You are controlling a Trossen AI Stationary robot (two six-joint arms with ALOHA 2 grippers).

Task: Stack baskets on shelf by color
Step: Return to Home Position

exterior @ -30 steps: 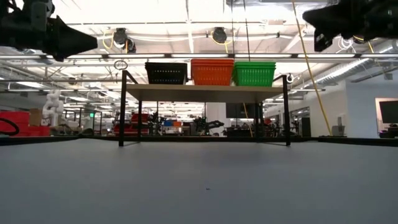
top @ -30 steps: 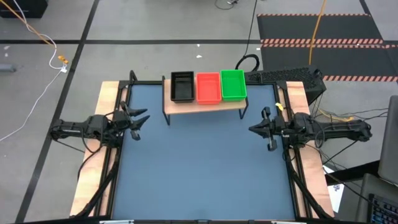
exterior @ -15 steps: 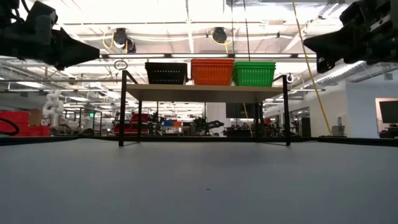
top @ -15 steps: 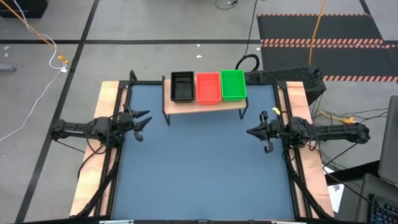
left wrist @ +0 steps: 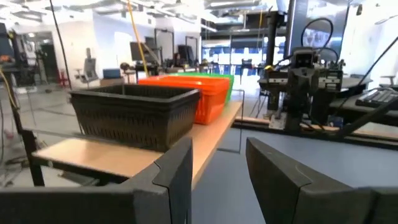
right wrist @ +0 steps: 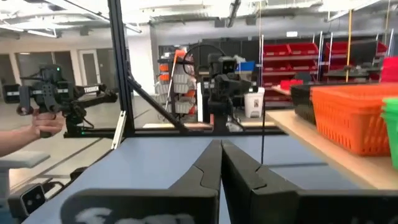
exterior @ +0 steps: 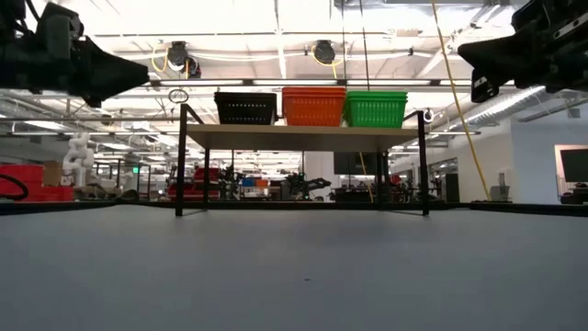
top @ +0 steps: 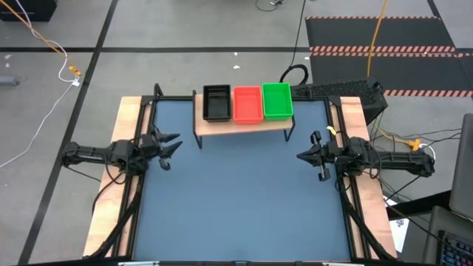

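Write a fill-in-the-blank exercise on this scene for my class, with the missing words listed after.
On the shelf, the red baskets sit between the black baskets and the ____ ones. The fingers of the left end effector are ____. The fingers of the right end effector are ____, holding nothing. Missing words: green, open, shut.

Left arm (top: 96,155): stretched out near level from the left side of the counter (top: 236,199), pointing inward. Left claw (top: 171,146) sits over the counter's left margin. Its fingers (left wrist: 176,171) are parted with a clear gap between them, nothing held.

Right arm (top: 392,159): mirror pose from the right side, pointing inward. Right claw (top: 301,155) sits over the right margin. Its fingers (right wrist: 208,167) are pressed together at the tips, nothing between.

Low view: both claws hang clear above the counter surface, tips facing each other, well apart.
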